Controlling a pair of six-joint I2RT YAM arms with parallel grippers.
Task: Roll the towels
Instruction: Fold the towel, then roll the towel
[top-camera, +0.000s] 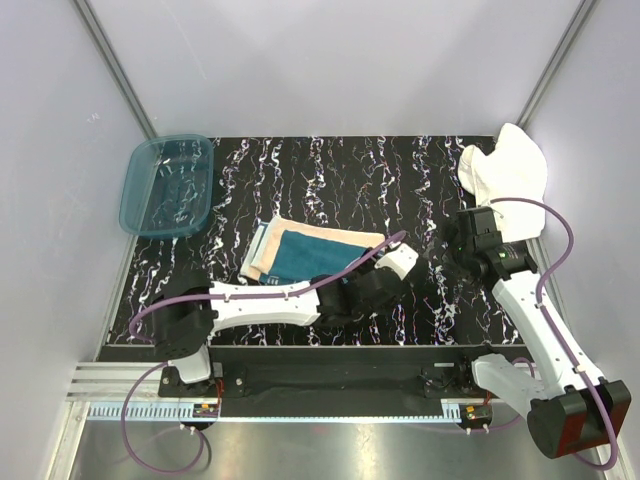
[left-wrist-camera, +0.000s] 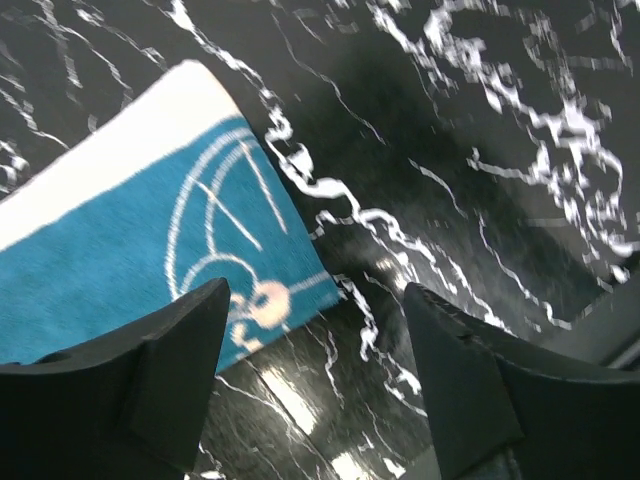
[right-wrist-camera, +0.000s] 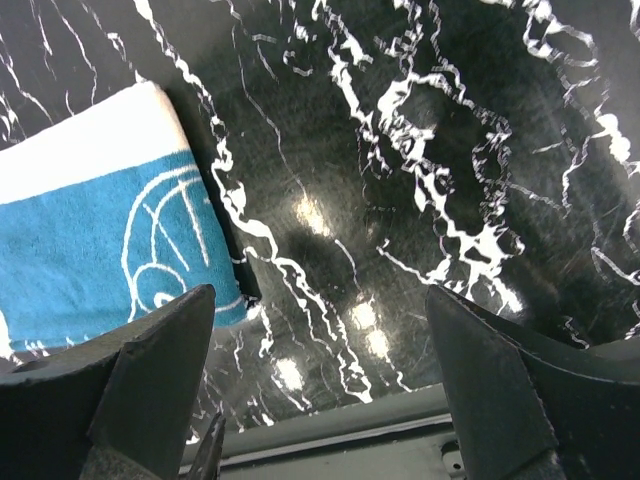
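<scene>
The cream-tan towel with the teal-blue print (top-camera: 305, 250) lies flat and folded at the table's middle. Its near-right corner shows in the left wrist view (left-wrist-camera: 150, 240) and in the right wrist view (right-wrist-camera: 90, 210). The white terry towel (top-camera: 505, 172) lies crumpled at the back right corner. My left gripper (top-camera: 415, 270) is open and empty just right of the printed towel's corner, above bare table (left-wrist-camera: 318, 290). My right gripper (top-camera: 450, 268) is open and empty (right-wrist-camera: 320, 292) close beside it, between the two towels.
A translucent teal tub (top-camera: 168, 185) stands at the back left. The table is black marble-patterned (top-camera: 400, 180). Its front rail shows in the right wrist view (right-wrist-camera: 400, 425). White walls close in on three sides.
</scene>
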